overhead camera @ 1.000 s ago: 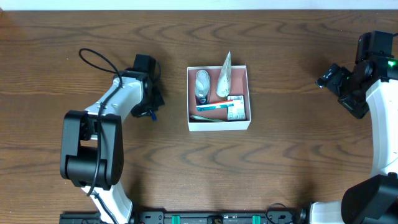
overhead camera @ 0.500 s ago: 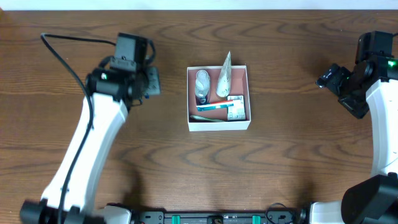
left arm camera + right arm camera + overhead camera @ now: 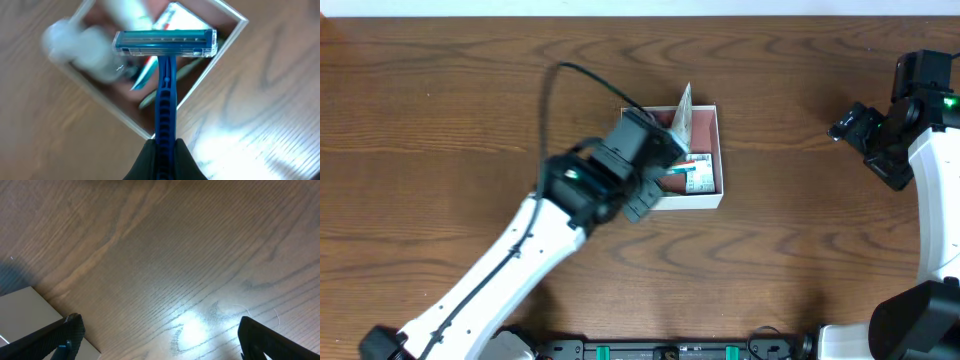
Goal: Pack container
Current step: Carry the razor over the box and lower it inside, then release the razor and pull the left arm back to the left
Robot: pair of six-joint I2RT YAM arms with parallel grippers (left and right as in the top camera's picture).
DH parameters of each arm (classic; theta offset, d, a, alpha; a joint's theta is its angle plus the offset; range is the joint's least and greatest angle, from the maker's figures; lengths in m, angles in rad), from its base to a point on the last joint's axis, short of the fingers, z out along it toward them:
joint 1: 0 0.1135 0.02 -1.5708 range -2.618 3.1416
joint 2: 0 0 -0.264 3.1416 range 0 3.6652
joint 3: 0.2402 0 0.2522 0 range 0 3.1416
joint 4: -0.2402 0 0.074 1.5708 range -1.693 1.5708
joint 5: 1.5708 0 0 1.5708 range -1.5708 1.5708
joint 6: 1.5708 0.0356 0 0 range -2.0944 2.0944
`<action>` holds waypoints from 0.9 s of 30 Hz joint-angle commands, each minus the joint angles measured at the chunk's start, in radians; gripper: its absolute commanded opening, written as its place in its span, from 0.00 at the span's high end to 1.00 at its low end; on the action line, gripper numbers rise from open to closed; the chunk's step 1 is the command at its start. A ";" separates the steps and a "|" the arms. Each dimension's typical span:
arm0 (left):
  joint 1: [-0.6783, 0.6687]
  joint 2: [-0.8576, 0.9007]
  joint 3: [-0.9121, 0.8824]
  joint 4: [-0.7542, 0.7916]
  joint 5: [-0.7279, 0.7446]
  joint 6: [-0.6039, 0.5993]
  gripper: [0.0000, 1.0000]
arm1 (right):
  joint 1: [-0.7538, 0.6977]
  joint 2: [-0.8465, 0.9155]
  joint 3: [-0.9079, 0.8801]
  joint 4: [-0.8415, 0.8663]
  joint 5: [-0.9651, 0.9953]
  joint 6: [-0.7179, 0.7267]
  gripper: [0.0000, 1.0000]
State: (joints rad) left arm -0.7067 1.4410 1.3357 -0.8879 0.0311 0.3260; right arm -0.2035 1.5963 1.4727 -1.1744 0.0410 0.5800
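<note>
- Box (image 3: pixel 695 201): square, shallow, thin white walls, red-brown inside; mid-bench, nearer far edge.
- Tube (image 3: pixel 682 112): white, in box, tip leaning over far wall.
- Carton (image 3: pixel 700 177): small, by box's right wall.
- Razor (image 3: pixel 165 95): blue, over box, handle end clamped.

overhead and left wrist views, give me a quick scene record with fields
box: white walls, reddish inside, holds a white tube and other toiletries
left pincer: shut on razor, over the box
razor: blue, held by the handle end, head away from the pincer, not yet in the box
right pincer: open, empty, over bare table, far right of the box
</note>
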 commanded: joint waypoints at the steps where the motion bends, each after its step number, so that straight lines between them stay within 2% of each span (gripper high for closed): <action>1: -0.024 0.072 -0.027 0.056 0.018 0.185 0.94 | -0.007 -0.006 0.010 0.000 0.007 -0.013 0.01; 8: -0.016 0.275 -0.027 0.240 0.013 0.216 0.93 | -0.007 -0.006 0.010 0.000 0.007 -0.013 0.01; 9: -0.016 0.296 -0.027 0.256 0.012 0.216 0.88 | -0.007 -0.006 0.010 0.000 0.007 -0.013 0.01; 10: -0.017 0.316 -0.027 0.276 0.010 0.216 0.68 | -0.007 -0.006 0.010 0.000 0.007 -0.013 0.01; 11: -0.016 0.328 -0.027 0.291 0.009 0.216 0.53 | -0.007 -0.006 0.010 0.000 0.007 -0.013 0.01; 12: -0.016 0.337 -0.027 0.303 0.007 0.216 0.43 | -0.007 -0.006 0.010 0.000 0.007 -0.013 0.01; 16: -0.016 0.314 -0.018 0.322 -0.085 0.195 0.39 | -0.007 -0.006 0.010 0.000 0.007 -0.013 0.01; 23: -0.004 0.124 -0.004 0.274 -0.327 -0.030 0.25 | -0.007 -0.006 0.010 0.000 0.007 -0.013 0.01; 27: 0.081 0.004 -0.004 0.205 -0.411 -0.117 0.18 | -0.007 -0.006 0.010 0.000 0.007 -0.013 0.01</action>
State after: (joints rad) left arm -0.6895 1.5181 1.3075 -0.6559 -0.2527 0.3248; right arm -0.2035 1.5967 1.4727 -1.1740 0.0410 0.5800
